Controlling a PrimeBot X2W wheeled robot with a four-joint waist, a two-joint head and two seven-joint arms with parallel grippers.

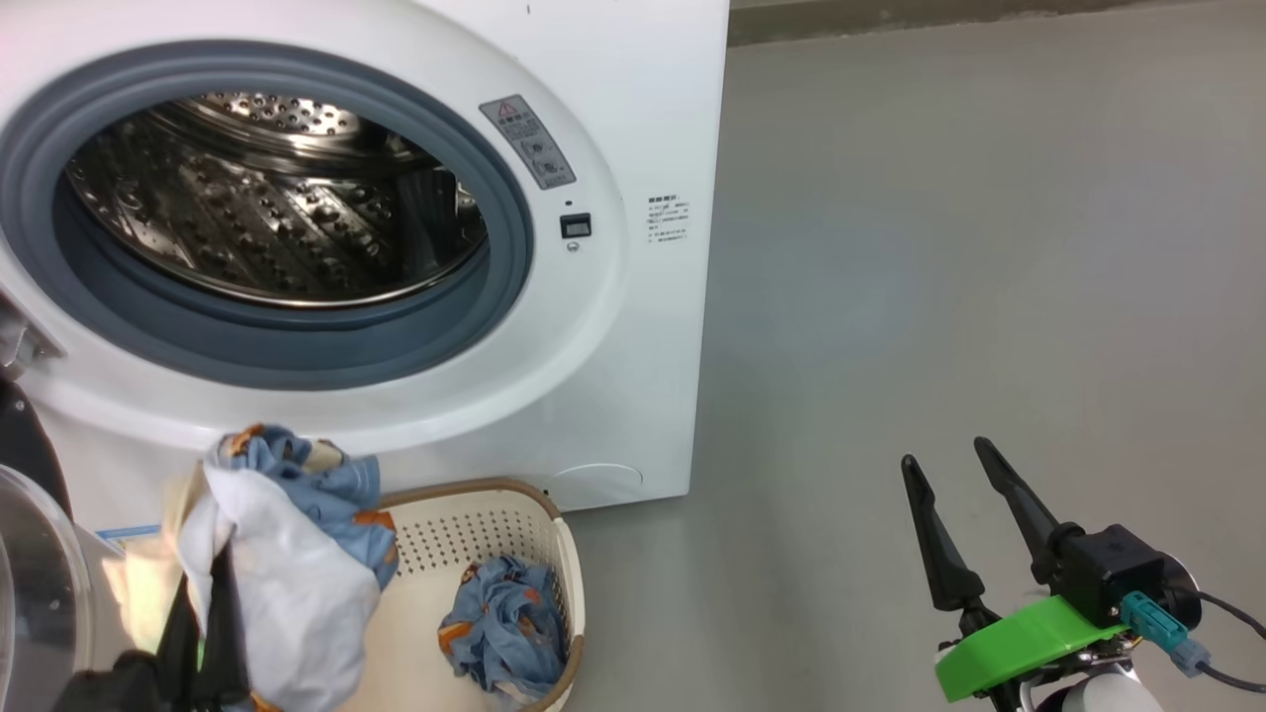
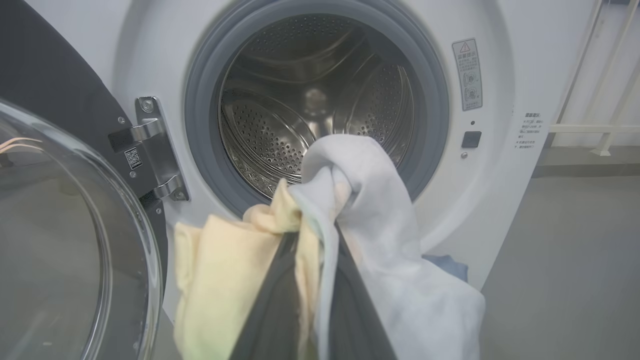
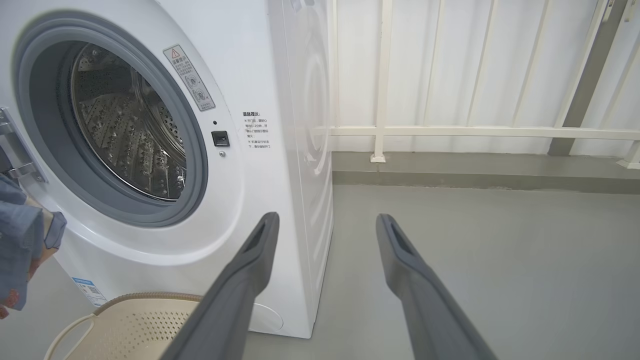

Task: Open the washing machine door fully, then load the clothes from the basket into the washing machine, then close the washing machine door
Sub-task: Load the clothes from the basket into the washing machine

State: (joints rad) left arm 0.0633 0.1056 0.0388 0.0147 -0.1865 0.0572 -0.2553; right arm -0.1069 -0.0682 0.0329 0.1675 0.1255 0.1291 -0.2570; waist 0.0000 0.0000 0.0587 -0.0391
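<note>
Cream, white and blue-printed clothes (image 1: 297, 554) hang bunched from our left gripper (image 2: 314, 239), its 2 fingers pinched almost together on the fabric. We hold the bundle at 7 o'clock in the head view, above the basket (image 1: 475, 534) and below the drum (image 1: 277, 208) mouth of the washing machine (image 1: 653, 326), apparently poised for a forward carry inside. The washing machine door (image 2: 65, 240) stands swung wide at 9 o'clock, so the mouth is free. 1 blue garment (image 1: 509, 633) lies in the basket. Our right gripper (image 1: 945, 457), at 4 o'clock, hangs spread wide and empty above the floor (image 1: 940, 247), well apart. The left wrist view adds the door hinge (image 2: 150, 145) and the cream cloth's extent; the right wrist view adds a white railing (image 3: 450, 131).
</note>
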